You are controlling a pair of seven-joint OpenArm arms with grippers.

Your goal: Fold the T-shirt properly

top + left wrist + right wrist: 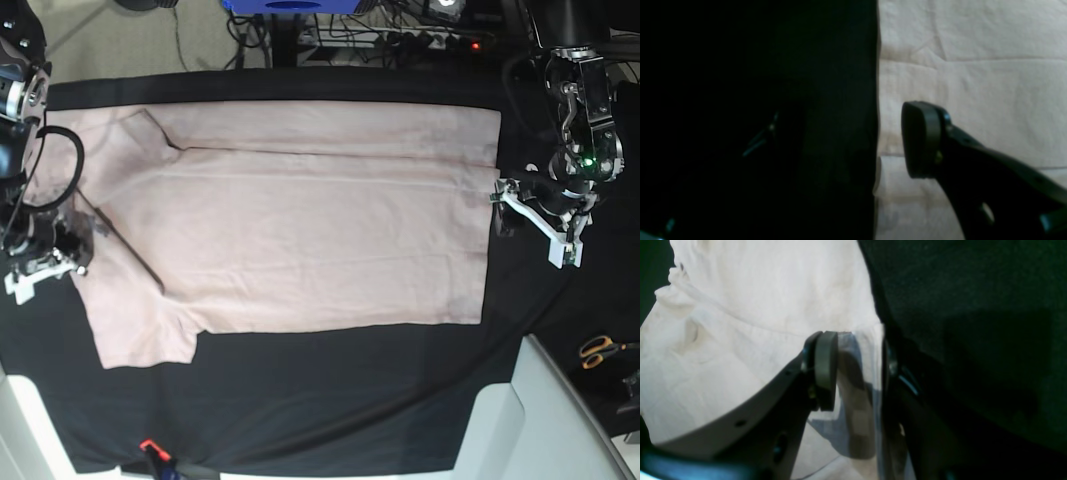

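We see the T-shirt (pixel 300 240) spread flat on the black cloth (pixel 330 400), its long axis running between our two arms, neckline end toward the right gripper (pixel 853 370) and hem toward the left gripper (pixel 535 215). The right jaws straddle a fold of the shirt's edge without pinching it yet. The left jaws stand apart, empty, astride the hem edge.

left pincer (pixel 535 222): parted, held raised | right pincer (pixel 853 370): jaws narrowly apart, held low
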